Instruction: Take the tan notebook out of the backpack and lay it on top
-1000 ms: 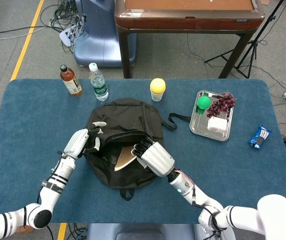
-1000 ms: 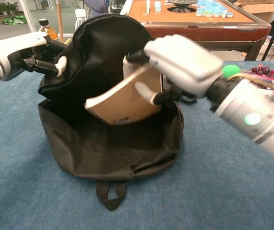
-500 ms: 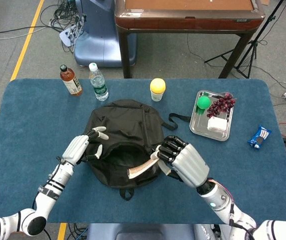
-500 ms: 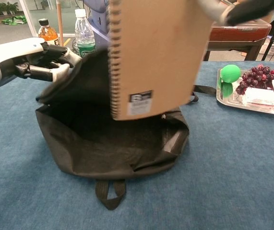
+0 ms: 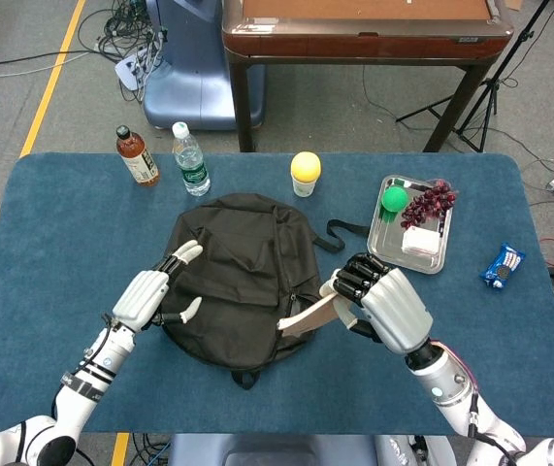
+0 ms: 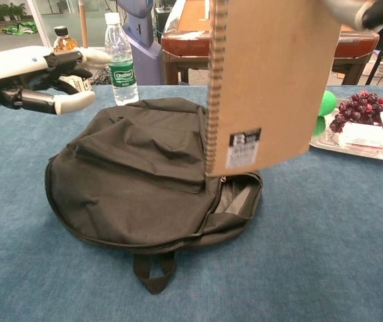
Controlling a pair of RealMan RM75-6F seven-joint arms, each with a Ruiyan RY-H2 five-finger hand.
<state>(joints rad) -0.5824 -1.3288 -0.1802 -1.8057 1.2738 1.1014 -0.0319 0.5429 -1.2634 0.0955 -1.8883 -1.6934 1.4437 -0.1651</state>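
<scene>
The black backpack (image 5: 243, 277) (image 6: 144, 178) lies flat in the middle of the blue table, its flap fallen closed. My right hand (image 5: 385, 306) holds the tan spiral notebook (image 5: 306, 316) (image 6: 268, 84) clear of the bag, above its right edge; in the chest view the notebook hangs upright with its spiral to the left. My left hand (image 5: 150, 296) (image 6: 40, 80) hovers open at the bag's left side, fingers spread and holding nothing.
Behind the bag stand a tea bottle (image 5: 137, 155), a water bottle (image 5: 191, 160) and a yellow-lidded cup (image 5: 306, 173). A metal tray (image 5: 388, 254) with a green ball and grapes (image 5: 430, 204) sits at the right, a blue snack packet (image 5: 502, 267) beyond it.
My right hand lifted the notebook out of the backpack and moved it to the right. My left hand let go of the flap, and the bag dropped flat.
</scene>
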